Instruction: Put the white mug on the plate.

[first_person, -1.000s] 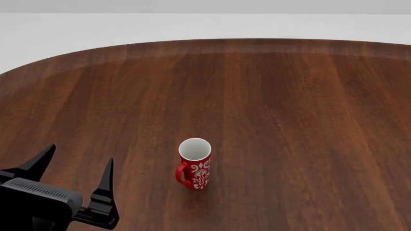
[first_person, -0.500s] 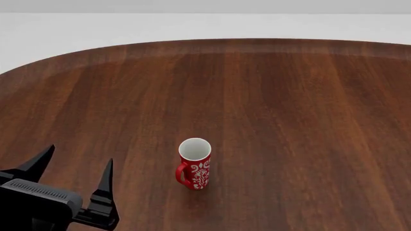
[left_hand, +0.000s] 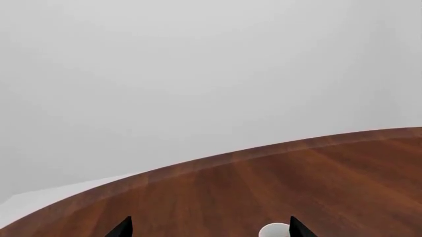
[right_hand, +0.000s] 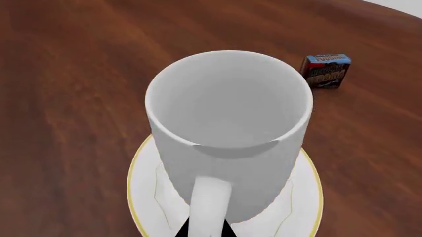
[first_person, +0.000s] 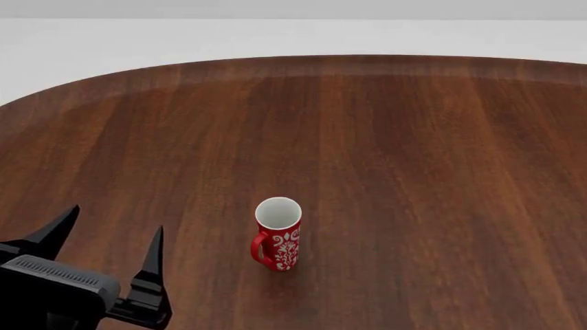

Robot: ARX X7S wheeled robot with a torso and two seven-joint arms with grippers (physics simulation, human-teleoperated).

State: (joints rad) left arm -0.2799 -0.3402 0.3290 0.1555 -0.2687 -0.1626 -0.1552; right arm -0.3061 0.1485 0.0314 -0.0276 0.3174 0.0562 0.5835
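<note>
The white mug (right_hand: 228, 123) shows only in the right wrist view, upright over the middle of the plate (right_hand: 148, 197), a white plate with a golden rim. Whether the mug rests on the plate or hangs just above it I cannot tell. My right gripper (right_hand: 205, 231) is shut on the mug's handle, with a dark fingertip on each side of it. My left gripper (first_person: 110, 227) is open and empty at the near left of the table, to the left of the red mug (first_person: 277, 234). It also shows in the left wrist view (left_hand: 207, 229).
The red floral mug stands upright mid-table, and its white rim (left_hand: 274, 230) shows beside one left fingertip. A small blue pudding box (right_hand: 325, 70) lies on the wood beyond the plate. The round wooden table's (first_person: 413, 137) far edge curves along the back.
</note>
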